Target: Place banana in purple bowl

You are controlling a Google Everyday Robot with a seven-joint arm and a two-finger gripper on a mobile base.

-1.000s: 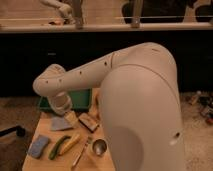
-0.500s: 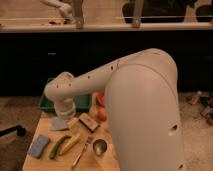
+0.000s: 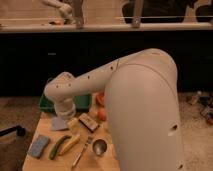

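Over the back of the table [image 3: 47,162], the gripper [image 3: 67,116] has slid inward and a bit lower than a second ago, fingers spread wide with nothing in them. Banana [image 3: 70,143] is lying near the front edge, right beside a green vegetable [image 3: 56,148], with a spoon [image 3: 82,150] between it and the purple bowl [image 3: 99,146]. So I'd say the reach is only getting started, and the grab and the drop into the bowl aren't done yet.

No writing, label, brand or number can be read on anything here.
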